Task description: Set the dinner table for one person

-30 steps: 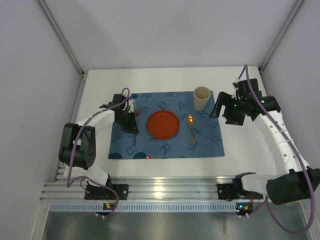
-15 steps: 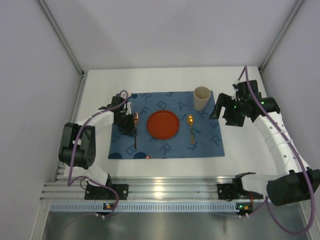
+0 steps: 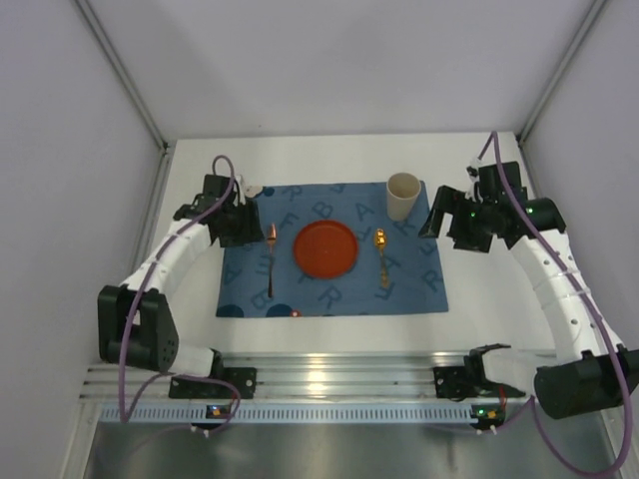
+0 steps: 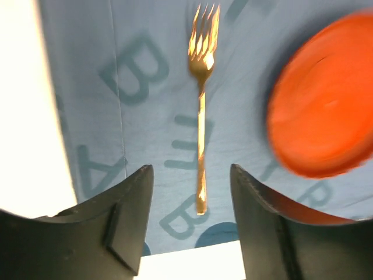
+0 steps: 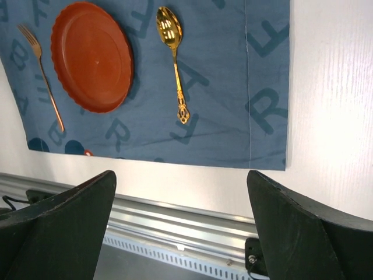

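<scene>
Placement appears complete on the desk, the white surface that spans the enclosure and carries the blue lettered placemat at its middle. On the mat, the orange plate sits centrally, the gold fork lies just left of it with tines pointing far, and the gold spoon lies just right of it with bowl far. The cream cup stands upright at the mat's far right corner. The left gripper hangs released and empty just left of the fork, touching nothing. The right gripper is likewise spread wide and empty, off the mat's right side. Judgement: the fork step is finished and no further item is in view to lay. The next move calls for drawing both arms clear without brushing the cutlery or the cup.
</scene>
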